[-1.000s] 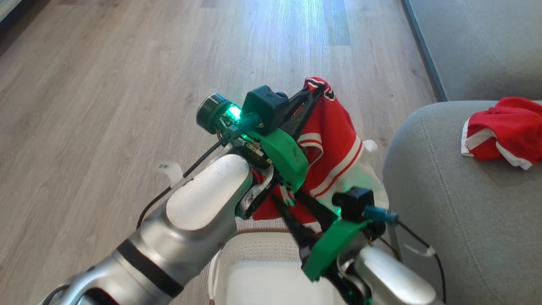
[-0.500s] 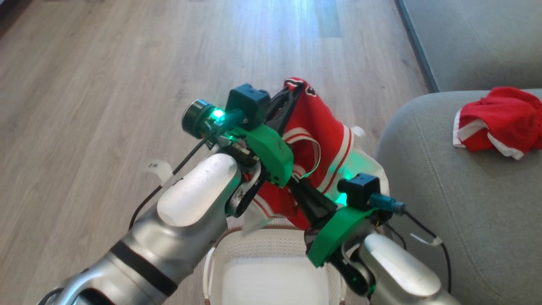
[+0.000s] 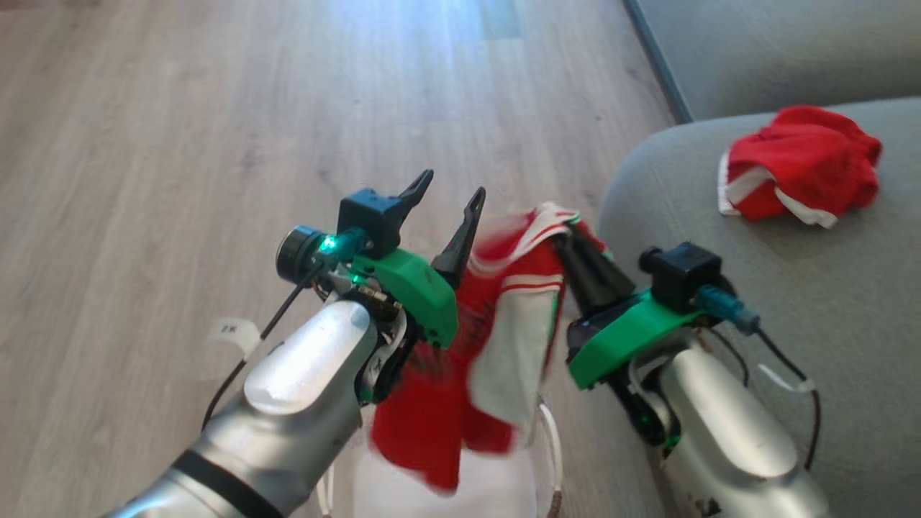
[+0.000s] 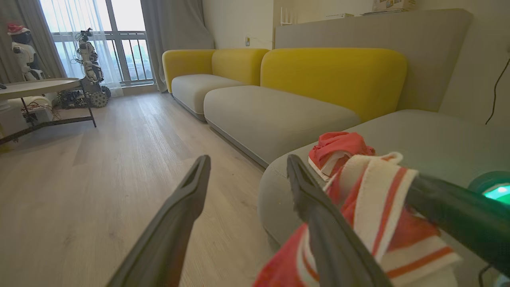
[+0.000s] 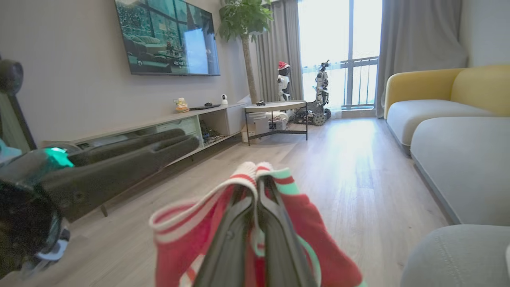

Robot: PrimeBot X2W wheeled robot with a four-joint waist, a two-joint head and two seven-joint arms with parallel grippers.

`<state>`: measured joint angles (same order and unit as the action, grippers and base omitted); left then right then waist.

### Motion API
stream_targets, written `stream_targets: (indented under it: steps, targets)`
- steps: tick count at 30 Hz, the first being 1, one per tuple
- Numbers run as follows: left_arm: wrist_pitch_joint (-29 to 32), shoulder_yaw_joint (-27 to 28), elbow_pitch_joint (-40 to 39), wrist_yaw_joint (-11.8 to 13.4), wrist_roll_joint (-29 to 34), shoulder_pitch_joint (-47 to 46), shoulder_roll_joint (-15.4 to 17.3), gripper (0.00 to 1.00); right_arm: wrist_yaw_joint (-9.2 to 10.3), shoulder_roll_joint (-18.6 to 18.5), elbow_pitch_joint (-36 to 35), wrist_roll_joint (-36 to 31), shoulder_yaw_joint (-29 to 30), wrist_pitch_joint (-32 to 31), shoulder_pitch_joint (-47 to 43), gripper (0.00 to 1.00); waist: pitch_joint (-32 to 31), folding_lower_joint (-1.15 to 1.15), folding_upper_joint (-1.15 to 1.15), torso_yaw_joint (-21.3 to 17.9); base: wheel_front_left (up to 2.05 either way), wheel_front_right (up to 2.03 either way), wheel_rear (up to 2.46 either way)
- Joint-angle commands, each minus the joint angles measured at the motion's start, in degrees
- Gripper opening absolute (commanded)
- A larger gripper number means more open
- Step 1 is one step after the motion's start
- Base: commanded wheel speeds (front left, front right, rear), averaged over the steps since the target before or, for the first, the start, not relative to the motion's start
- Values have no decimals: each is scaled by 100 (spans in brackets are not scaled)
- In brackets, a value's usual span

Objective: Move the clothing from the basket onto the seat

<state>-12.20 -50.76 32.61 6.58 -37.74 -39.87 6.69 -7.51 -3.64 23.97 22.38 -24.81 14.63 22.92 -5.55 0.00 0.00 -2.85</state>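
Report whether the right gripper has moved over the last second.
Yes. The right gripper has risen from over the basket rim and come close to the seat at its rounded corner, shut on the red jersey.

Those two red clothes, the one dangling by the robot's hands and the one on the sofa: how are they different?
The dangling garment hangs in the air, pinched between the right fingers; the sofa garment lies on the seat, touched by nothing. The dangling garment droops long and stretched out; the sofa garment is crumpled in a heap. Both are red with white trim.
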Motion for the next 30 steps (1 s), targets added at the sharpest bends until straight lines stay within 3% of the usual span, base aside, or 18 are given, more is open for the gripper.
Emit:
stream_targets:
  steps: [1, 13, 21, 30]
  targets:
    - [-93, 281, -122, 6, -41, -197, 95, 100, 2, 35, -277, -118, 87, 37, 270, 0, 73, 0, 0, -175, 0, 0, 0]
    - [-259, 317, -363, -8, 59, 248, 24, 100, 2, -418, -707, -576, 891, 37, 193, 0, 394, 0, 0, -1208, 0, 0, 0]
    - [-276, 355, -525, 1, 246, 309, -5, 100, 2, -520, -997, -666, 1106, -11, 208, 0, 648, 0, 0, -1879, 0, 0, 0]
    - [-279, 412, -624, -54, 462, 381, -68, 100, 2, -547, -1156, -659, 1091, -106, 435, 0, 851, 0, 0, -2212, 0, 0, 0]
